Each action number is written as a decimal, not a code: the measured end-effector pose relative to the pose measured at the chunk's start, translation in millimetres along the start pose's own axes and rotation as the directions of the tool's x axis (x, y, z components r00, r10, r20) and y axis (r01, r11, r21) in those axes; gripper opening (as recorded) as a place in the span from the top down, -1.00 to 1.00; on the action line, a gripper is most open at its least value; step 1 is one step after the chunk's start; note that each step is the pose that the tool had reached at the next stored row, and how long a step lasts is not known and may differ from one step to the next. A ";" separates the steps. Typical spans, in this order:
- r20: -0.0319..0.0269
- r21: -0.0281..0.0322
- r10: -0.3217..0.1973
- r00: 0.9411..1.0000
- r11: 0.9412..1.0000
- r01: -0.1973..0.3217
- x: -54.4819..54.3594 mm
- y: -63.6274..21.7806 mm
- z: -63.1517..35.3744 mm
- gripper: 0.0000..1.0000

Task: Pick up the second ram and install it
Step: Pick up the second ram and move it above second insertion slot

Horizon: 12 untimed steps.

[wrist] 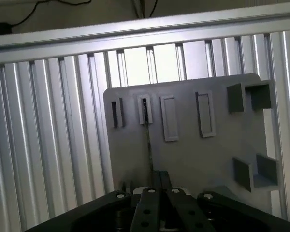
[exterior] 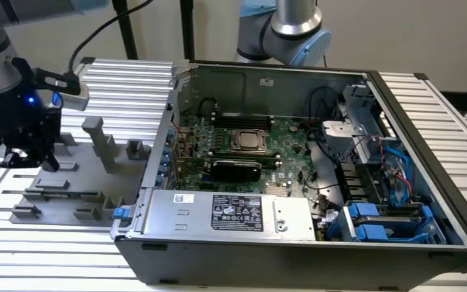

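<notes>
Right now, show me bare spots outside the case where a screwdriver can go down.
Free: ribbed table on the near side of the grey holder tray; ribbed strip on the exterior view's right of the computer case. Crowded: the tray, with blocks and the hand above; the case interior.

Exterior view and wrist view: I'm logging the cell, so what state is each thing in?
computer case: lying on its side, open.
second ram: standing on edge in the holder plate, not installed.
holder plate: slot beside the ram empty.
end effector: over the holder plate, in line with the ram.
</notes>
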<state>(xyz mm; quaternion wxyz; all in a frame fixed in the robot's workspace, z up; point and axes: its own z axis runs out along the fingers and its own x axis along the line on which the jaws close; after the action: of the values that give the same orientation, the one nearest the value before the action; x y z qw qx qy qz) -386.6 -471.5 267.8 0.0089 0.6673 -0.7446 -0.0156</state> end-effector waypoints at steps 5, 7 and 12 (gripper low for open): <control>-0.003 0.004 -0.091 0.996 0.996 0.091 0.1 -0.2 8.4 1.00; -0.004 0.004 -0.125 0.992 0.992 0.125 0.1 -0.1 9.6 1.00; -0.004 0.004 -0.132 0.991 0.991 0.132 0.1 0.0 9.8 1.00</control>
<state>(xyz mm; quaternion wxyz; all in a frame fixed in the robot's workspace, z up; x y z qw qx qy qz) -387.0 -471.5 257.9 0.0079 0.7153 -0.6987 -0.0134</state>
